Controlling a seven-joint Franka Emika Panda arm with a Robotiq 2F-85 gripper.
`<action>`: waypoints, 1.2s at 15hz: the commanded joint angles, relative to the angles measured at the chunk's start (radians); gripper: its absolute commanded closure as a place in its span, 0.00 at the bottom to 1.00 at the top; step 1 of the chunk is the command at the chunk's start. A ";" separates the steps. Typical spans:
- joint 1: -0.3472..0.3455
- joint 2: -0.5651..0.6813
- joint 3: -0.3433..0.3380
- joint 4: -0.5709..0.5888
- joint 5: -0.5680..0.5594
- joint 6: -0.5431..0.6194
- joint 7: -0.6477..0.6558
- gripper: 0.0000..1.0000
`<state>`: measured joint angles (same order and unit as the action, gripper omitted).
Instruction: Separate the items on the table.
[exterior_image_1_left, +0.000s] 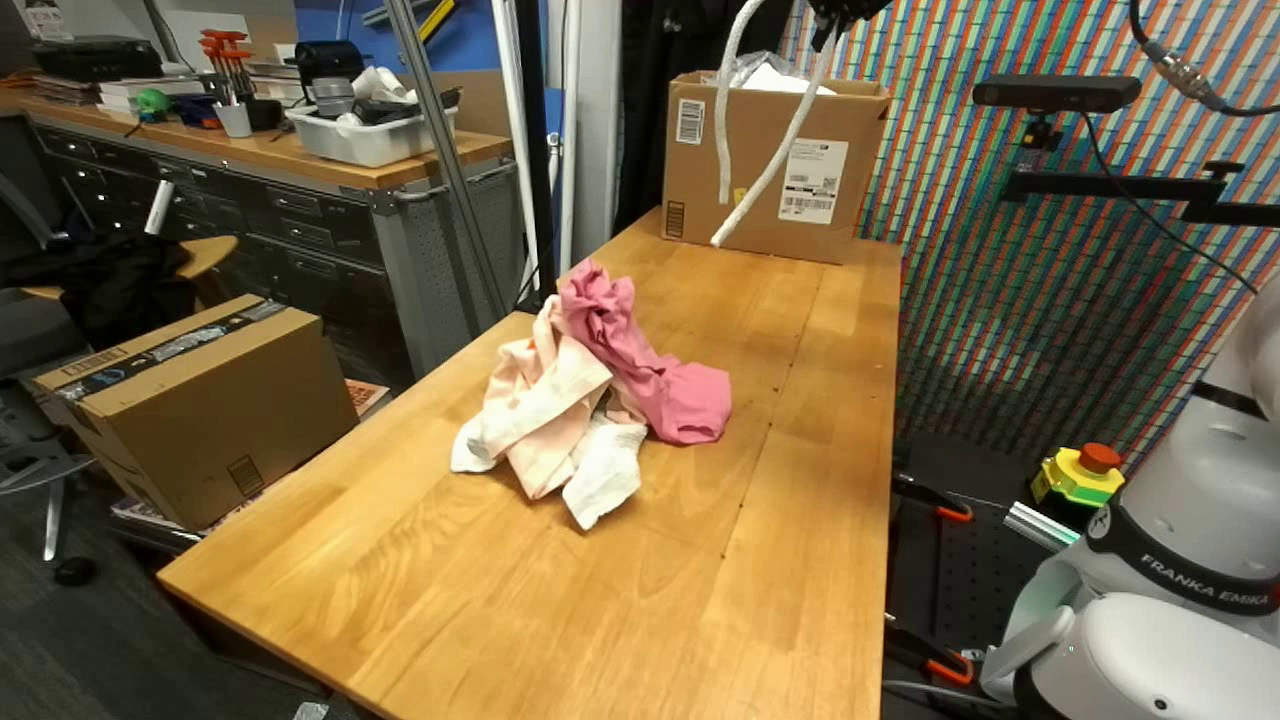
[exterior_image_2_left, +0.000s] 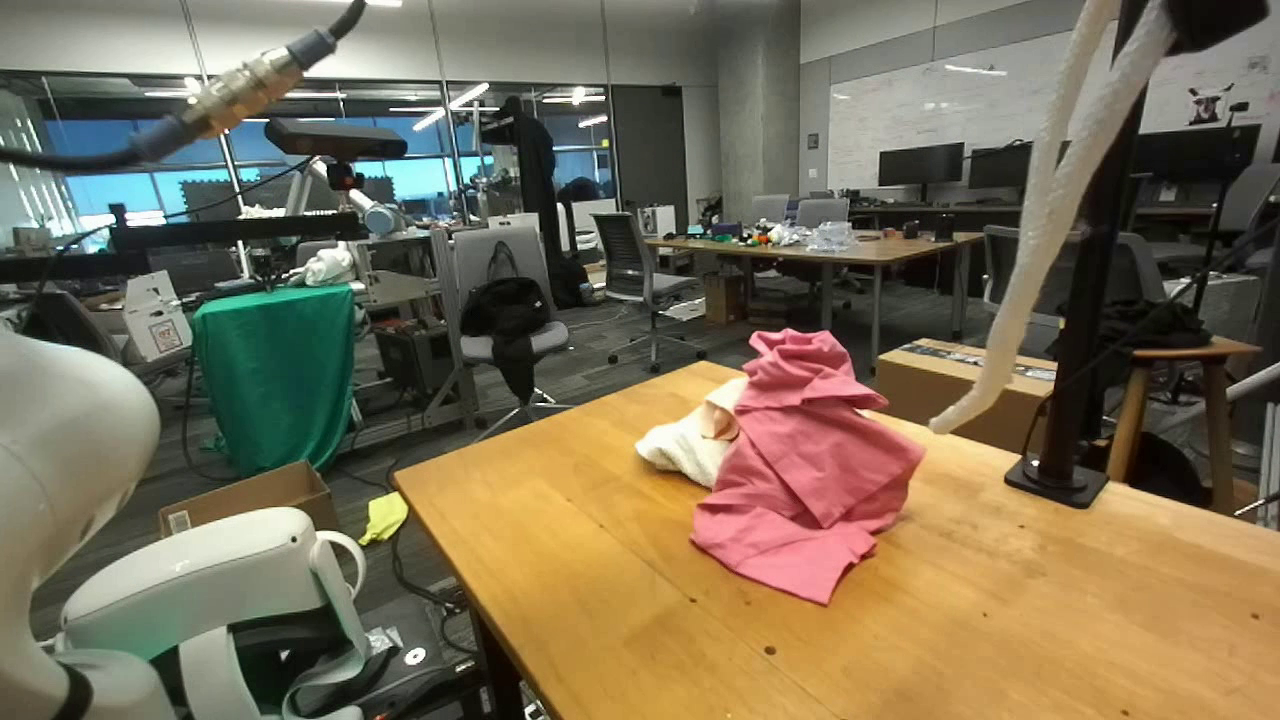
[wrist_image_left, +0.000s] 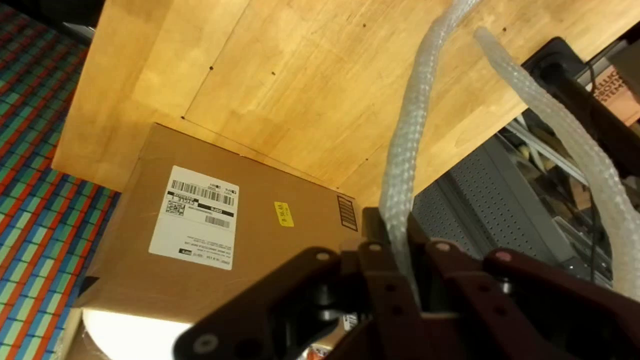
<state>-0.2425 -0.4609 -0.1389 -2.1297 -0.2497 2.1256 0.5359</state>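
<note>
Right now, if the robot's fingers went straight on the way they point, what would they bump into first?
Probably the wooden tabletop: in the wrist view the fingers, gripping a white cord, point toward it. But depth is unclear, and the cardboard box near that line could come first.

1. Arm (exterior_image_1_left: 1190, 490): white, smooth, rounded
2. Band (exterior_image_1_left: 1180, 574): broad, black, lettered FRANKA EMIKA in white
3. Emblem (exterior_image_1_left: 1099, 522): small, round, light-coloured, just before the name
4. Ring (exterior_image_1_left: 1230, 400): thin, black, above the band
5. Lower shell (exterior_image_1_left: 1185, 655): white, bulging, with a small dark dot (exterior_image_1_left: 1160, 703)
6. Gripper (wrist_image_left: 395, 227): dark, with slim fingers (wrist_image_left: 380, 275) and jointed bars (wrist_image_left: 265, 305), some tinged reddish brown
7. Screw heads (wrist_image_left: 323, 256): round, pale grey, one pinkish
</note>
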 joint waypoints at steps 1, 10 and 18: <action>-0.053 0.037 -0.014 0.071 0.043 -0.006 -0.005 0.95; -0.154 0.114 -0.044 0.098 0.050 0.052 0.192 0.95; -0.179 0.190 -0.072 0.117 0.029 0.142 0.378 0.95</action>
<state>-0.4118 -0.3067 -0.2072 -2.0501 -0.2144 2.2278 0.8492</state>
